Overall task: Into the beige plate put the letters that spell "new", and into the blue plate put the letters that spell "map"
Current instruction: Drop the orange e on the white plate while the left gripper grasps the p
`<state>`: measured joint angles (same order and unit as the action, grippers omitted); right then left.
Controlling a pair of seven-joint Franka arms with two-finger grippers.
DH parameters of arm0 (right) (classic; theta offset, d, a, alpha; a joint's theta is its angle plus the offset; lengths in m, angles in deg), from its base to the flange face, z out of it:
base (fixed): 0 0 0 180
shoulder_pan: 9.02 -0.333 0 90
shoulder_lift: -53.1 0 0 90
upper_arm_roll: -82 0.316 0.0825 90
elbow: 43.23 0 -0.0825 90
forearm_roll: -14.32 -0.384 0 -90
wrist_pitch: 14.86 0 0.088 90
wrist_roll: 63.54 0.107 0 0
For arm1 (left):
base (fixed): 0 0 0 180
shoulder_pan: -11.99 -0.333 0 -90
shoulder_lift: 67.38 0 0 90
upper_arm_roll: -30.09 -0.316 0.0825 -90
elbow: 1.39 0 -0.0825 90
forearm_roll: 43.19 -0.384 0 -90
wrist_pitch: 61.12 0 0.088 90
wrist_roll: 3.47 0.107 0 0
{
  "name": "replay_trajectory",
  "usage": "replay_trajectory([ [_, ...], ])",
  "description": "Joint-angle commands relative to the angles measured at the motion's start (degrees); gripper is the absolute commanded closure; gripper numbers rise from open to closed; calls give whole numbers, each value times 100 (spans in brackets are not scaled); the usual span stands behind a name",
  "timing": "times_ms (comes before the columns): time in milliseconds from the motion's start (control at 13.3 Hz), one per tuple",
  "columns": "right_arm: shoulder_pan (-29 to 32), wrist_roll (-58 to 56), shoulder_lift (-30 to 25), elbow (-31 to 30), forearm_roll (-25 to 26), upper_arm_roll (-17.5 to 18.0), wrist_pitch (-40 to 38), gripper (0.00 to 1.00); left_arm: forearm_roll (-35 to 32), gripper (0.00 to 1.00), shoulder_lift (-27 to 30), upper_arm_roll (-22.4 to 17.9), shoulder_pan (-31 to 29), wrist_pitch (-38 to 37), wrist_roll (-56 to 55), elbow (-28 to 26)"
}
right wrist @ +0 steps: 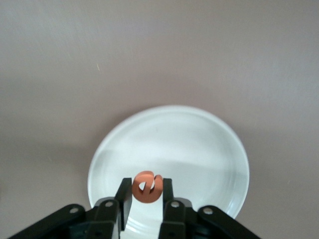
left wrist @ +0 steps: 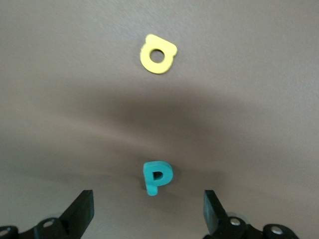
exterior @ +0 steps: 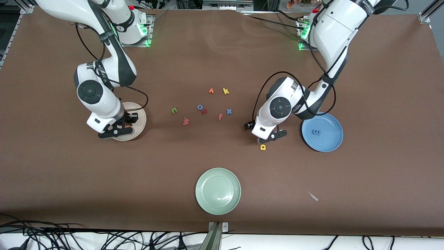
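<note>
Pale green plate (exterior: 218, 190) nearest, empty. Yellow a (exterior: 263, 147) next. Left gripper (left wrist: 148, 211), jaws spread, straddles teal p (left wrist: 156, 177): drop straight, centre p, then pinch. Blue plate (exterior: 327, 144) has blue m (exterior: 316, 132). Right gripper (right wrist: 147, 199) over beige plate (right wrist: 209, 144), jaws grasping orange e (right wrist: 146, 187): release low, mid-plate.

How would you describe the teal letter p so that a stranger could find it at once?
Start at the blue plate toward the left arm's end of the table. Beside it, the open left gripper hangs over the teal p. The only letter lying close by is the yellow a.
</note>
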<state>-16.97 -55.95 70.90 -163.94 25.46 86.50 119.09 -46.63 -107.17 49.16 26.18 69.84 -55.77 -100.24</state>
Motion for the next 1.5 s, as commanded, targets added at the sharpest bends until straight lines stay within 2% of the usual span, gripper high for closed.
replay_trajectory([
  [0, 4, 189, -400, -699, 37, 52, 343, 19, -175, 9, -143, -43, 75, 175, -8, 59],
  [75, -5, 399, -444, -691, 55, 112, 247, 18, -184, 18, -152, -52, 75, 175, 0, 68],
  [150, -5, 610, -444, -656, 46, 331, 168, 18, -184, 24, -152, -52, 75, 175, 0, 68],
  [376, -13, 1497, -147, -226, 55, 1174, 158, 18, -499, 29, -179, -61, 75, 175, -8, 68],
  [451, -66, 1796, -15, -129, 63, 1324, 175, 18, -553, 31, -187, -61, 75, 175, -17, 68],
  [601, -180, 1957, 214, -84, 142, 1440, 298, 18, -553, 51, -231, -61, 84, 184, -17, 68],
  [676, -207, 1983, 363, -67, 308, 1458, 438, 18, -553, 58, -240, -61, 84, 184, -26, 68],
  [827, -303, 2168, 592, -110, 808, 1493, 763, 18, -553, 85, -240, -61, 84, 184, -105, 68],
  [902, -330, 2168, 610, -137, 993, 1493, 825, 18, -553, 91, -240, -61, 84, 184, -105, 68],
  [1127, -347, 2168, 672, -268, 1074, 1502, 1036, 19, -562, 91, -57, -78, -21, 71, -53, 77],
  [1278, -374, 2247, 707, -435, 1074, 1502, 1352, 21, -571, 91, 251, -166, -91, -489, 18, 85],
  [1428, -374, 2256, 707, -584, 1083, 1502, 1502, 23, -571, 91, 488, -175, -337, -1000, 603, 85],
])
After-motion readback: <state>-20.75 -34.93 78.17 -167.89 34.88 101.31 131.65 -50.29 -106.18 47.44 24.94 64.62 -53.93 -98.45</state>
